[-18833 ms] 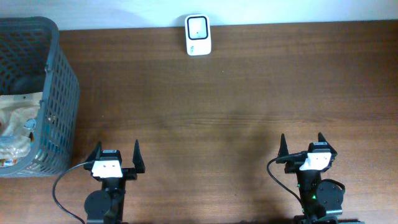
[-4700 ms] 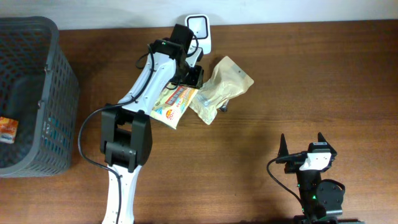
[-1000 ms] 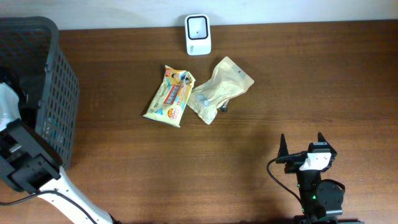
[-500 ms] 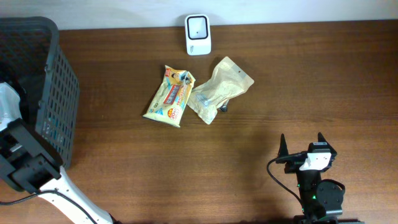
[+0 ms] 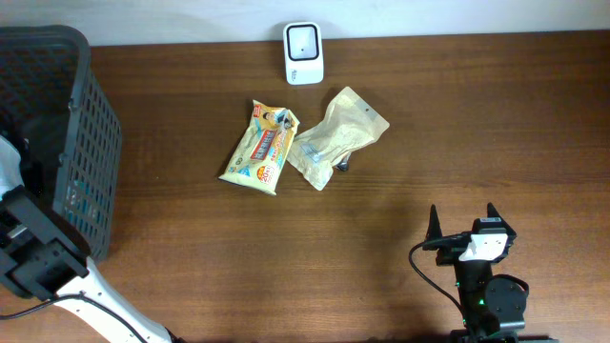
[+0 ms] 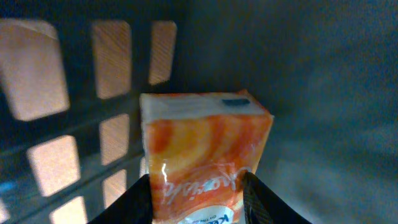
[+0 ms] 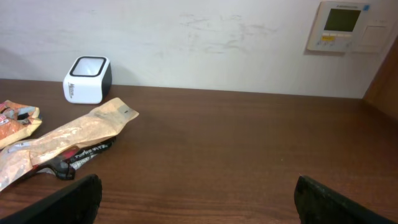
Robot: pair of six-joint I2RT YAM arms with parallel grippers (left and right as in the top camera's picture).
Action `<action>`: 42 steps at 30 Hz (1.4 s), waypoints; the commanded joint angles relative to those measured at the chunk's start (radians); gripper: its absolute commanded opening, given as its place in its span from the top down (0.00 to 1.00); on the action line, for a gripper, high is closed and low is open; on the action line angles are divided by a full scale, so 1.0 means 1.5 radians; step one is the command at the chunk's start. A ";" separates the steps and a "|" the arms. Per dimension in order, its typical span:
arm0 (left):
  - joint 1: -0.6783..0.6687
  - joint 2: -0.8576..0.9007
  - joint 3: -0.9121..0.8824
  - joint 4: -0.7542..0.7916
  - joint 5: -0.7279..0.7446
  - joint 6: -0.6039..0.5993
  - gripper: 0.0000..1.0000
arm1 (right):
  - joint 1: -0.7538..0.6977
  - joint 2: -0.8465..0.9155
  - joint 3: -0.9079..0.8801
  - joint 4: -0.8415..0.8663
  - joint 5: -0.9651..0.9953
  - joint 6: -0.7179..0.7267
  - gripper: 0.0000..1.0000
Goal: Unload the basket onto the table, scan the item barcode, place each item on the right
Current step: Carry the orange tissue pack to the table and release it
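**Orange pack about to be gripped inside the basket**

The orange pack (image 6: 205,155) stands between the fingers of the left gripper (image 6: 196,180). Its long side runs from 6 o'clock up to 12 o'clock in the left wrist view. The far end points to 12 o'clock and has a small dark blue patch on it.

The pack is shaped like a box. It is orange with pale swirls, its wrap is shiny, and there is white writing low down.

The left gripper is about half open, and its fingers are still closing on the pack.

Behind it is the dark plastic basket (image 6: 78,68), which has square holes. The basket (image 5: 95,143) sits at 9 o'clock on the wooden table (image 5: 429,124).

The white scanner (image 5: 304,52) is at 12 o'clock.

The right gripper (image 7: 198,183) is wide open and holds nothing.
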 commanded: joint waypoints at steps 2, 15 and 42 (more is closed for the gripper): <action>0.007 -0.013 -0.044 0.002 0.025 0.003 0.60 | 0.003 -0.005 -0.006 -0.003 0.001 0.005 0.01; -0.034 -0.032 -0.028 -0.006 0.025 -0.034 1.00 | 0.003 -0.005 -0.006 -0.003 0.001 0.005 0.01; -0.169 -0.416 0.142 0.053 0.882 -0.323 1.00 | 0.003 -0.005 -0.006 -0.003 0.001 0.005 0.02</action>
